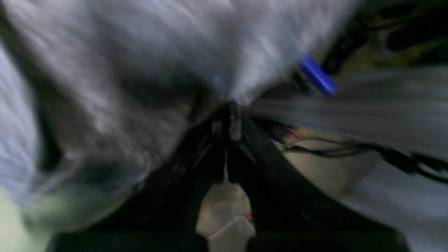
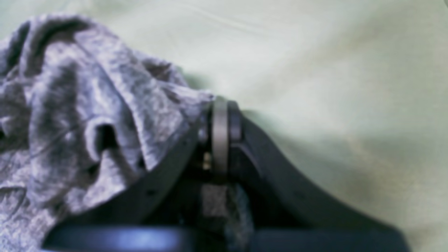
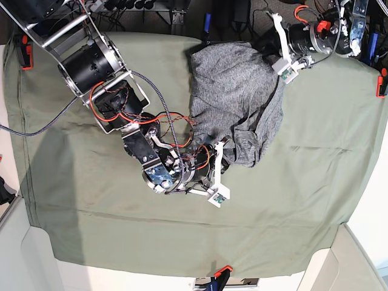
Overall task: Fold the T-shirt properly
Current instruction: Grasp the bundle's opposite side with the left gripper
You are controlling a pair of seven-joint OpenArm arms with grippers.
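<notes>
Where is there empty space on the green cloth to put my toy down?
The green cloth is bare on the right, and along the near edge below the right gripper. It's crowded in the middle, where the T-shirt lies bunched between the right gripper and left gripper.

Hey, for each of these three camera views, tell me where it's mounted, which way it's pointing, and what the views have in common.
Left wrist: sits behind the left pincer, looking along its shut jaws, which pinch the blurred grey T-shirt.
Right wrist: sits behind the right pincer, facing the crumpled T-shirt on the green cloth; jaws shut on a shirt edge.
Base: overhead, looking straight down at the green cloth, the T-shirt and both arms.
Shared: all three views show the T-shirt; both wrist views show a pincer gripping it.
</notes>
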